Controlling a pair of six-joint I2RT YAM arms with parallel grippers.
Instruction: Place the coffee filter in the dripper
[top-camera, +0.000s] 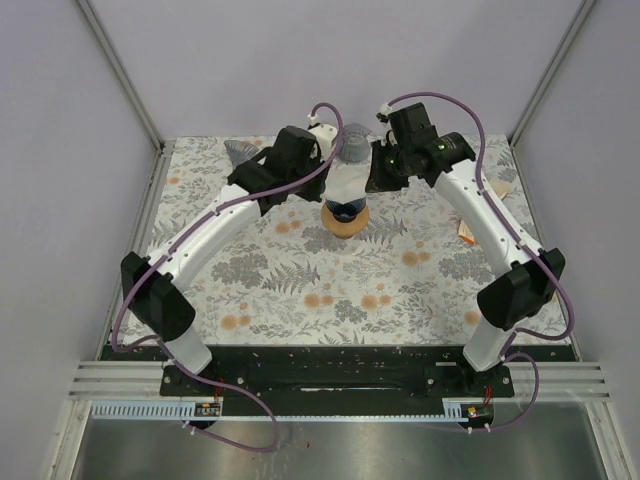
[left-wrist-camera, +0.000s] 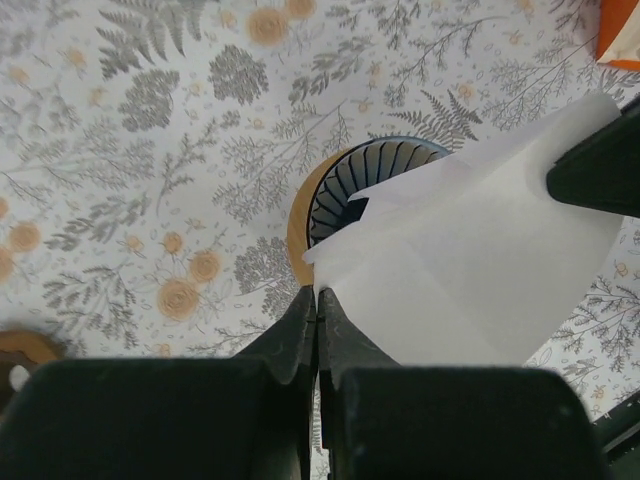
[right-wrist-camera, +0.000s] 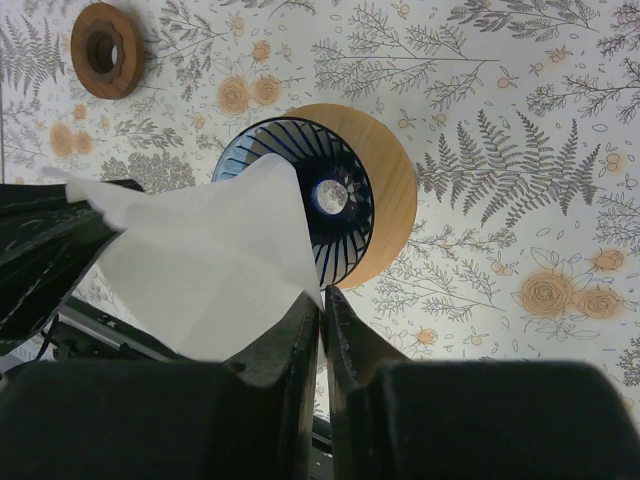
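Note:
A white paper coffee filter (top-camera: 345, 180) hangs spread between my two grippers, just above the dripper (top-camera: 346, 215). The dripper is a dark blue ribbed cone (right-wrist-camera: 345, 195) on a round wooden base (right-wrist-camera: 392, 190). My left gripper (left-wrist-camera: 317, 292) is shut on one corner of the filter (left-wrist-camera: 470, 270). My right gripper (right-wrist-camera: 322, 292) is shut on the opposite corner of the filter (right-wrist-camera: 210, 260). The filter's lower edge overlaps the dripper's rim (left-wrist-camera: 365, 170) in both wrist views. Part of the cone is hidden behind the paper.
A wooden ring (right-wrist-camera: 105, 50) lies on the floral mat beside the dripper. A grey object (top-camera: 240, 152) sits at the back left and another (top-camera: 355, 140) behind the dripper. An orange packet (top-camera: 467, 233) lies at the right, under the right arm.

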